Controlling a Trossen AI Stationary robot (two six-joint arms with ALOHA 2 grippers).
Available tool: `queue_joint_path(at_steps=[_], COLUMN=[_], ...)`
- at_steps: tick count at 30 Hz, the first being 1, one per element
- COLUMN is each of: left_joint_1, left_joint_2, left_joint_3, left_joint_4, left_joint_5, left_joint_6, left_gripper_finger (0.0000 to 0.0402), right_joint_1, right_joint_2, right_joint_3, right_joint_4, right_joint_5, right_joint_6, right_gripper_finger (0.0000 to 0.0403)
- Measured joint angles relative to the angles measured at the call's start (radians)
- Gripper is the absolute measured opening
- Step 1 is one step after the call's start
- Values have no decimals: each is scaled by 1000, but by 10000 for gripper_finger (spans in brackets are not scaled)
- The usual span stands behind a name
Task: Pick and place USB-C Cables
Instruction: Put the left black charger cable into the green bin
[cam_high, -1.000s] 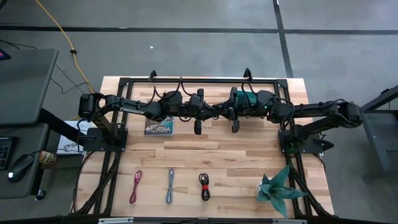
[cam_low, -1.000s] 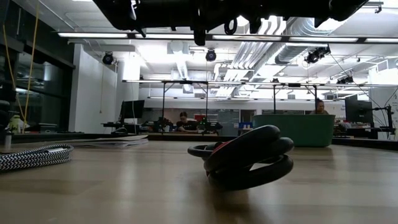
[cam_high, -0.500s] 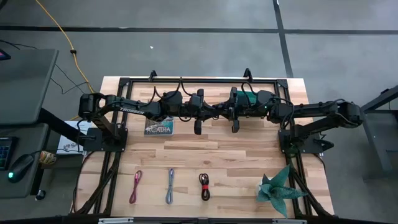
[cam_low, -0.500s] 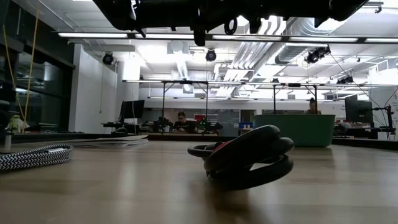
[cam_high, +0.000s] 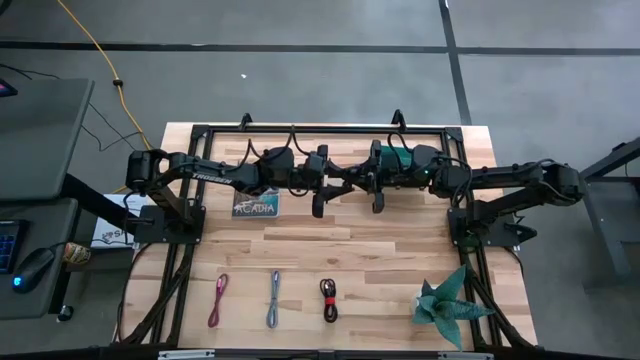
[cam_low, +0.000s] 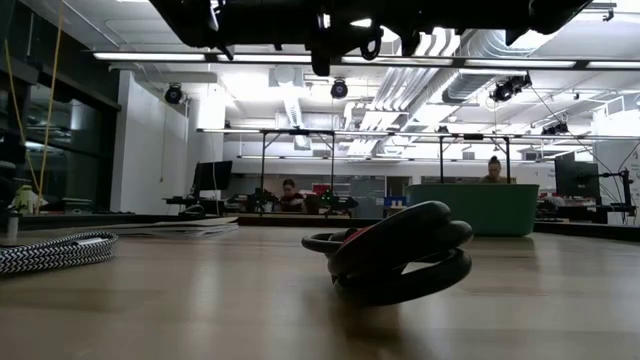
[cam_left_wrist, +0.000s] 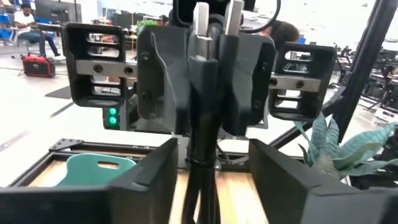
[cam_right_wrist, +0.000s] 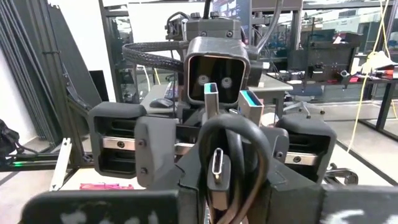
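Above the table's far middle, my two grippers face each other. My right gripper (cam_high: 379, 205) is shut on a black USB-C cable (cam_right_wrist: 233, 149), folded into a loop with a plug (cam_right_wrist: 219, 165) showing. My left gripper (cam_high: 318, 207) is open, one finger on each side of that cable (cam_left_wrist: 204, 155) without touching it. Three more cables lie flat near the table's near edge: a magenta one (cam_high: 218, 300), a blue-grey one (cam_high: 274, 298) and a red-and-black coil (cam_high: 329, 298). The coil (cam_low: 395, 255) fills the foreground of the low view. My right gripper pinches the folded black cable between its two fingers (cam_left_wrist: 249, 87), around the middle of the bundle (cam_left_wrist: 205, 93). The fingers lie level and come from the table's right side. The cable is lifted clear of the table, its looped end (cam_right_wrist: 231, 121) pointing up.
A green paper plant (cam_high: 448, 300) stands at the near right corner. A card (cam_high: 255, 207) lies below the left arm, and a teal object (cam_high: 395, 155) lies at the far side. Black frame rails (cam_high: 300, 130) run round the table. Bare wood lies between the arms and the cables.
My left gripper has opened and let go of the black cable, which stays in my right gripper. Neither arm has shifted, and the cables on the table lie as before.
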Motion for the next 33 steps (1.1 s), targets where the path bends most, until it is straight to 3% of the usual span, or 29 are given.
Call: queue_joint_path(at_steps=[6, 16, 26, 33], left_joint_1=[0, 2, 65, 106], left_joint_2=[0, -38, -252, -455], left_joint_3=[0, 0, -23, -207], left_joint_4=[-8, -78, -399, -319], left_joint_5=[0, -1, -6, -72], left_joint_6=[0, 35, 90, 89], left_gripper_finger=[231, 239, 239, 239], right_joint_1=[0, 0, 0, 0], right_joint_2=[0, -3, -136, -304], right_joint_3=[0, 0, 0, 0], right_joint_4=[1, 1, -198, -485], right_joint_5=[0, -1, 4, 99], right_joint_6=[0, 0, 5, -5], right_gripper_finger=[55, 55, 55, 55])
